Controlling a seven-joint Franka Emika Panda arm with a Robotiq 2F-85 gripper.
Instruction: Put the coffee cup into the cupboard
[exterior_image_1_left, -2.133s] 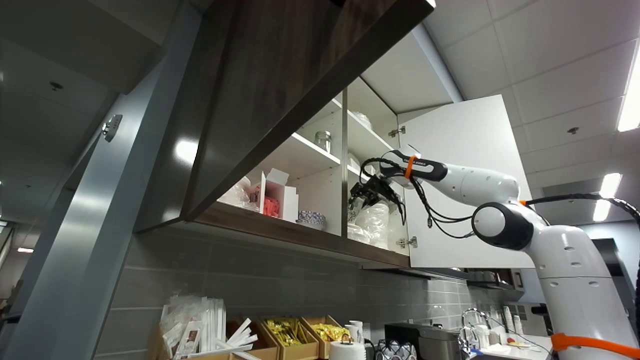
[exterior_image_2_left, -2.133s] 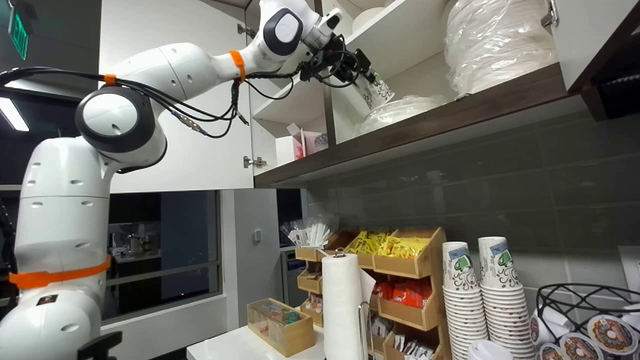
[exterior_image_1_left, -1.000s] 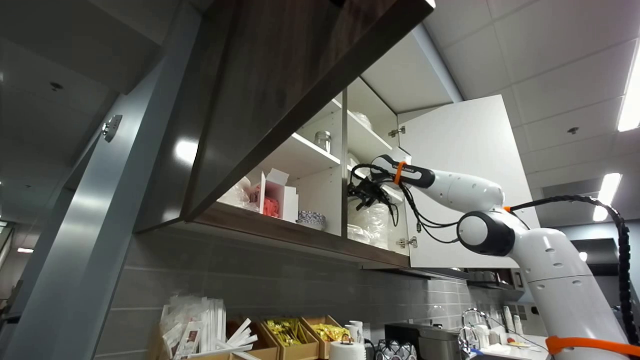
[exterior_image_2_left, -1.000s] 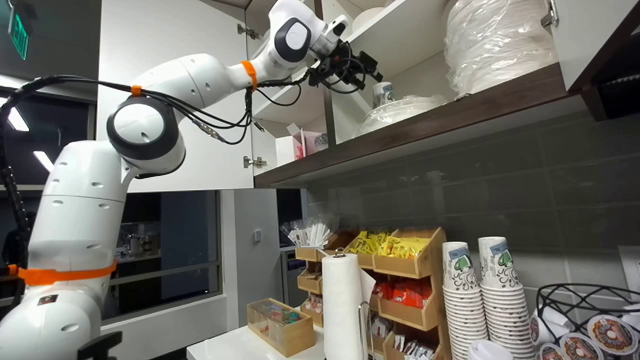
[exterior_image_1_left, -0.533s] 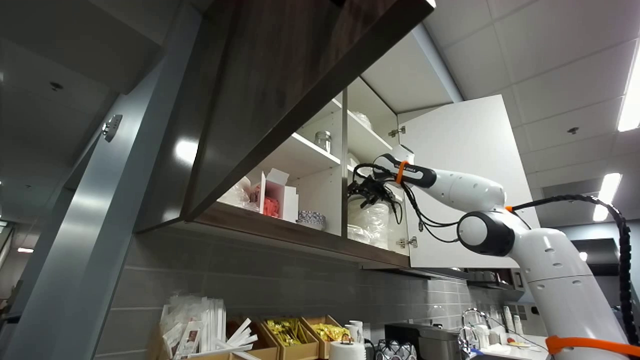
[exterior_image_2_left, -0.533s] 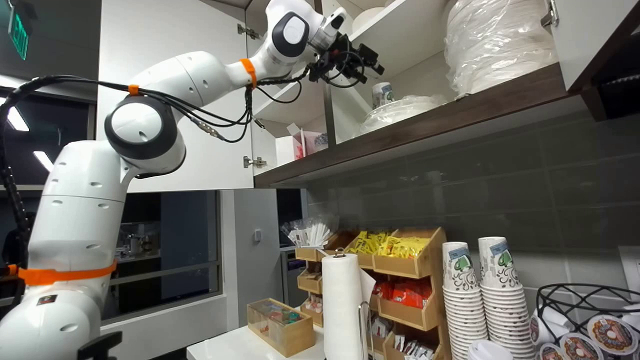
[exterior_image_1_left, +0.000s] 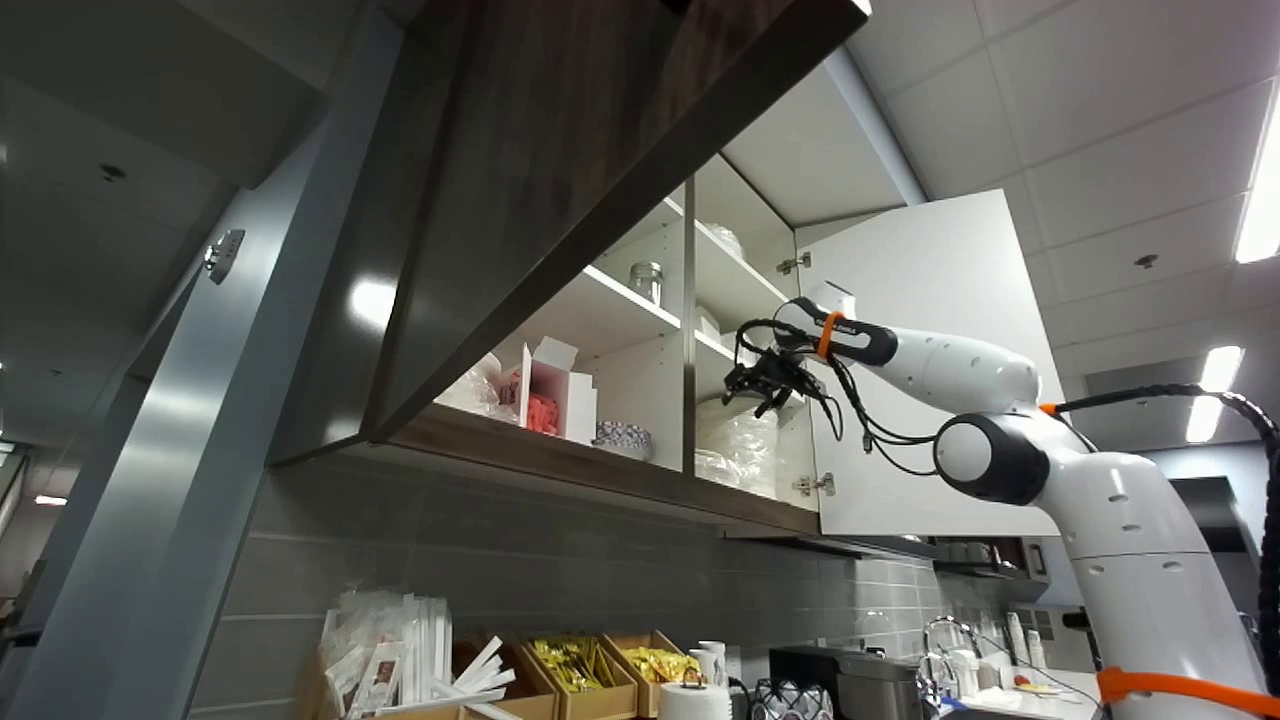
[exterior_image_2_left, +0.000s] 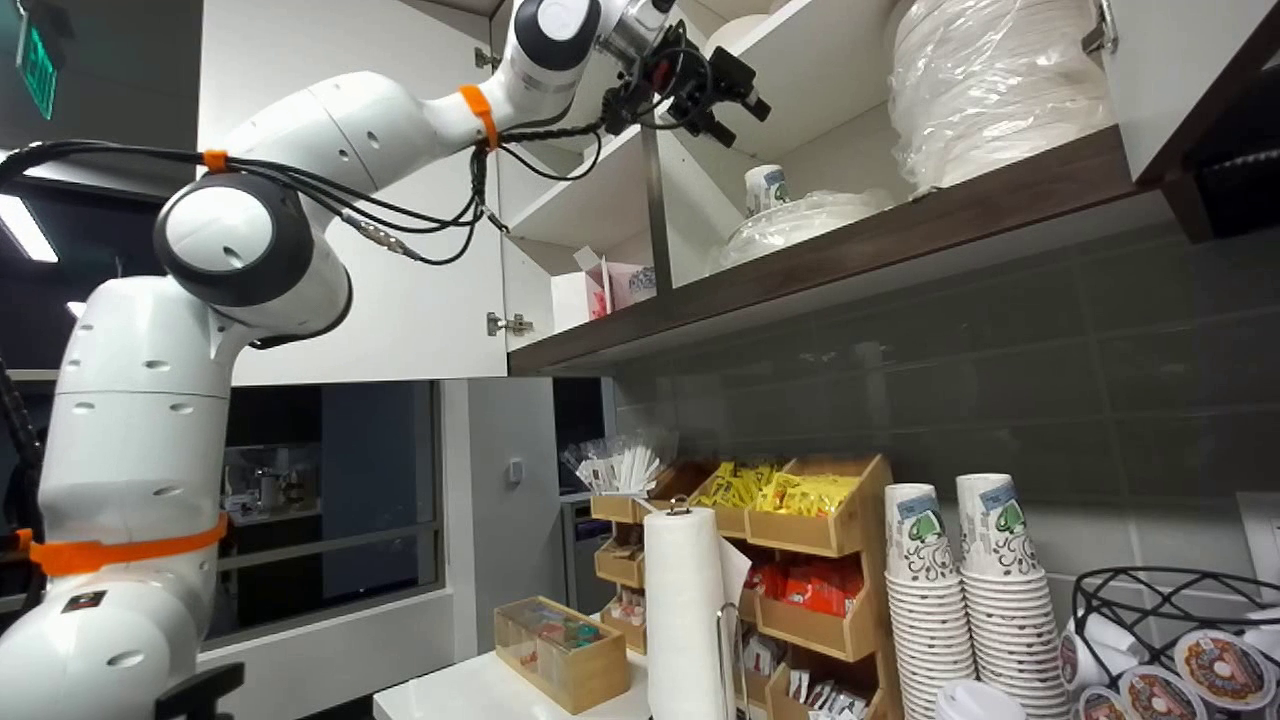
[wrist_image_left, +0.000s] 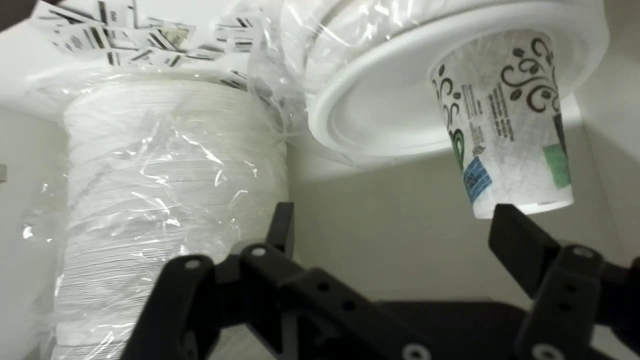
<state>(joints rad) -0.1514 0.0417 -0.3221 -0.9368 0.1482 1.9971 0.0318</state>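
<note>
The coffee cup (wrist_image_left: 505, 120), white with dark swirls and blue and green patches, sits inside the cupboard (exterior_image_2_left: 850, 243), narrow end up. In the wrist view its wide end meets a white plate (wrist_image_left: 390, 115). An exterior view shows the same cup (exterior_image_2_left: 766, 188) on plastic-wrapped plates (exterior_image_2_left: 810, 220); from the opposite camera it is hidden. My gripper (wrist_image_left: 395, 215) is open with nothing between its fingers. One finger (wrist_image_left: 522, 245) overlaps the cup's narrow end in the picture, but the gripper (exterior_image_2_left: 745, 120) hangs above the cup, apart from it.
A tall plastic-wrapped stack of plates (wrist_image_left: 170, 175) stands beside the gripper. Above are a shelf (exterior_image_2_left: 800, 60) and a vertical divider (exterior_image_2_left: 656, 210). A white door (exterior_image_1_left: 930, 400) hangs open behind the arm. Below, cup stacks (exterior_image_2_left: 930, 630) and a paper towel roll (exterior_image_2_left: 685, 610) stand on the counter.
About two seconds ago the cup was tilted at my fingers. By one second ago it stood apart from them. Since then my gripper has drawn back and up from it.
</note>
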